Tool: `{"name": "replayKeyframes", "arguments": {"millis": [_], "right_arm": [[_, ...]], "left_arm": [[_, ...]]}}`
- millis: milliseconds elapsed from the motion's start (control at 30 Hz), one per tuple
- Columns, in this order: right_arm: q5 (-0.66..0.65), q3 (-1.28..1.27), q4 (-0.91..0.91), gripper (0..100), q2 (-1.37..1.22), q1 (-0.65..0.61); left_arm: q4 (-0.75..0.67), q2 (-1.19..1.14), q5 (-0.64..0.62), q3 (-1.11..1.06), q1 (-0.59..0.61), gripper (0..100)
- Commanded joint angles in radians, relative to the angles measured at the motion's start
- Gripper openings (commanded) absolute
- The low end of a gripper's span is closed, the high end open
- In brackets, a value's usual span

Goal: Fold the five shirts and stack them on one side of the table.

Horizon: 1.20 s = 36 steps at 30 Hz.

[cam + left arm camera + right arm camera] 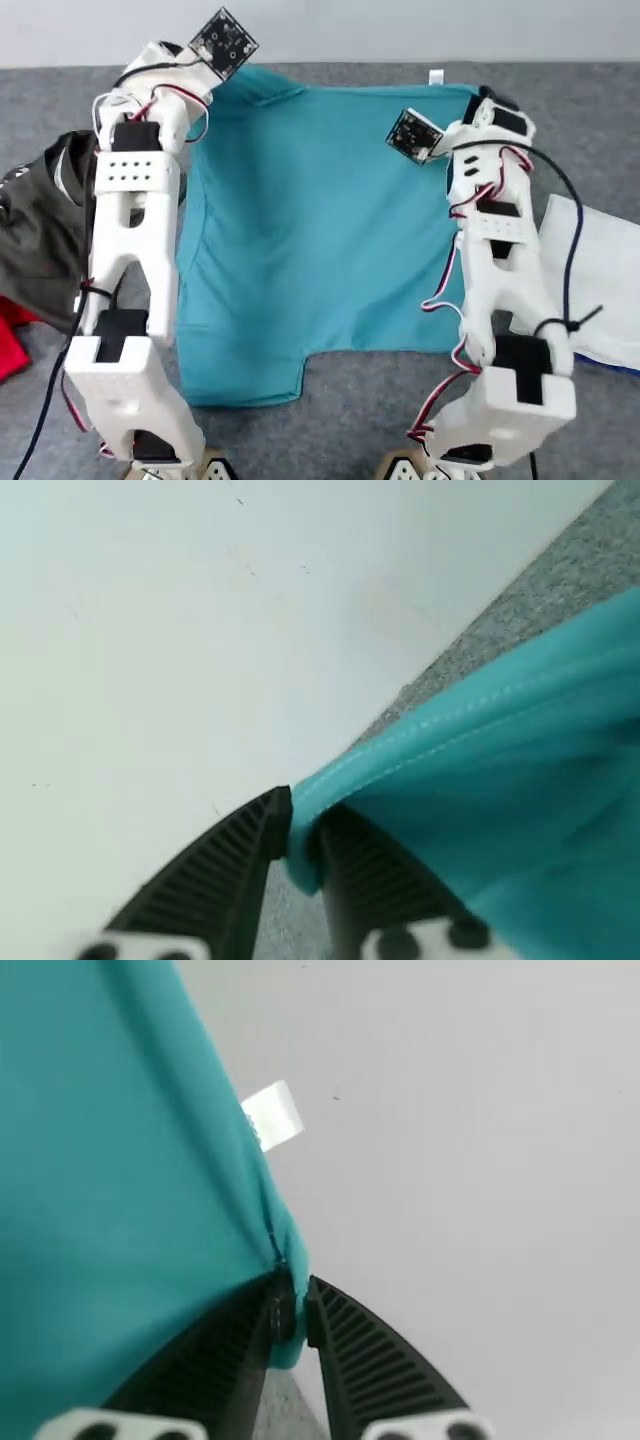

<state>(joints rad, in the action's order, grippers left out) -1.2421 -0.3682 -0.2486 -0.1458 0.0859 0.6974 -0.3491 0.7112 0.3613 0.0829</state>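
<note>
A teal shirt (310, 240) lies spread on the grey table between the two arms, its far edge lifted at both corners. My left gripper (302, 845) is shut on the teal shirt's hem (420, 740) at the far left corner. My right gripper (290, 1320) is shut on the shirt's edge (150, 1180) at the far right corner, near a small white label (272, 1115). In the high view the left arm (130, 230) stands along the shirt's left side and the right arm (495, 260) along its right side.
A dark crumpled shirt (40, 230) and a red one (15, 345) lie at the table's left edge. A white garment (600, 280) lies at the right over something blue. A pale wall (150, 630) runs behind the table.
</note>
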Motion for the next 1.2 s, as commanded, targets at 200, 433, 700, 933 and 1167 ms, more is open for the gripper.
{"name": "replayKeyframes", "arguments": {"millis": [200,433,700,933,1167], "right_arm": [[-0.009,0.061,0.062,1.0,0.053,-0.007],[-0.008,0.061,0.544,1.0,0.214,-0.007],[0.114,0.061,1.000,1.0,0.348,-0.004],[0.149,0.061,1.276,1.0,0.410,0.001],[0.226,0.060,1.448,1.0,0.443,0.054]], "left_arm": [[0.313,0.015,0.011,0.196,-0.009,1],[0.735,0.014,0.012,0.291,-0.026,1],[1.060,0.017,0.011,0.312,-0.058,1],[1.059,0.195,0.009,0.110,-0.061,1],[1.059,0.468,0.006,-0.360,-0.092,1]]}}
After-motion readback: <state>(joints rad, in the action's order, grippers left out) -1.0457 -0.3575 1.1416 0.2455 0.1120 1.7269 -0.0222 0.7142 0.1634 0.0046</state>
